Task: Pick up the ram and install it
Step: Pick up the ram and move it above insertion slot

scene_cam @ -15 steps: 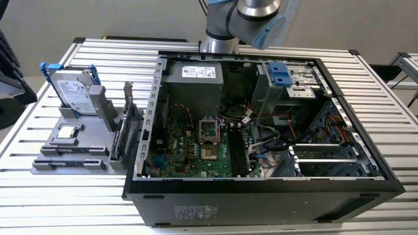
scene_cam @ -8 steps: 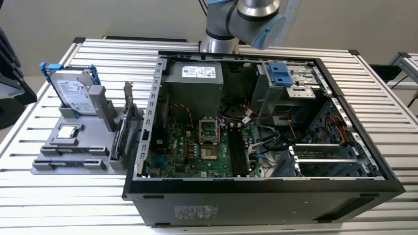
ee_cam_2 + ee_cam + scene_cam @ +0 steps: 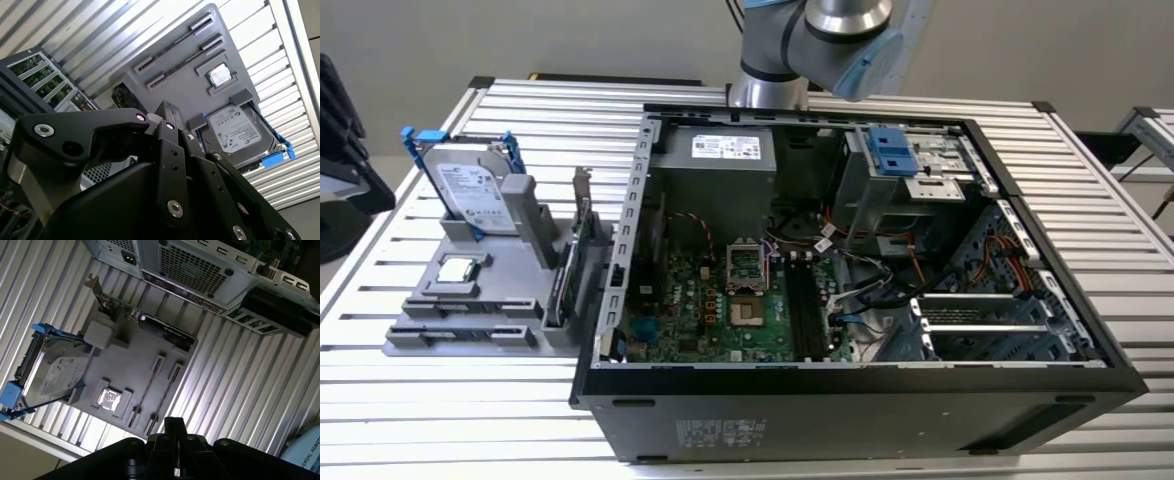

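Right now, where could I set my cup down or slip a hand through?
Free: table slats nearside of the grey holder, beyond the hard drive, and past the computer case on the exterior view's right. Crowded: the slit between holder and case, and the case's inside.

The ram (image 3: 147, 391) lies open above; the hard drive (image 3: 55, 376) stands near.
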Robot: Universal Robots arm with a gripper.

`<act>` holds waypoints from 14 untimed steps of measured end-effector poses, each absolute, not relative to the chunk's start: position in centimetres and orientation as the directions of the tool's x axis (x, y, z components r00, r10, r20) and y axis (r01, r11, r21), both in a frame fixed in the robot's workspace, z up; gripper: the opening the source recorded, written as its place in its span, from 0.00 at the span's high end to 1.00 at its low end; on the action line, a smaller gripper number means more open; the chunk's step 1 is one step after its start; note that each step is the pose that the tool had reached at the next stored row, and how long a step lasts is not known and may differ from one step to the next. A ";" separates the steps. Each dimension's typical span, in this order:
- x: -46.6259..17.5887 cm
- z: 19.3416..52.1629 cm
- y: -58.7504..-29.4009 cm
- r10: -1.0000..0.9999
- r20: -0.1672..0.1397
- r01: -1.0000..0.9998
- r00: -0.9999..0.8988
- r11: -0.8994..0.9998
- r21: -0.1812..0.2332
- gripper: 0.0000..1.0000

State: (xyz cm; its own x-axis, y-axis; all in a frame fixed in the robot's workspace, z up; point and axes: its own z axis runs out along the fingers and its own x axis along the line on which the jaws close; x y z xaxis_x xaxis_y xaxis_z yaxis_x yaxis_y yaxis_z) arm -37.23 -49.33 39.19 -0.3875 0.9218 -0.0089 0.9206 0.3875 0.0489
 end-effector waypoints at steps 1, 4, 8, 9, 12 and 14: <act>-37.2 39.2 -49.3 0.926 -0.009 0.924 -0.379 0.378 0.049 1.00; -37.2 39.2 -49.3 0.936 -0.009 0.934 -0.353 0.353 0.049 1.00; -37.2 39.2 -49.3 0.950 -0.009 0.949 -0.313 0.313 0.049 1.00; -37.2 39.2 -49.3 0.953 -0.009 0.952 -0.302 0.302 0.049 1.00; -37.2 39.2 -49.3 0.963 -0.009 0.962 -0.269 0.269 0.049 1.00; -37.2 39.2 -49.3 0.969 -0.009 0.968 -0.247 0.247 0.048 1.00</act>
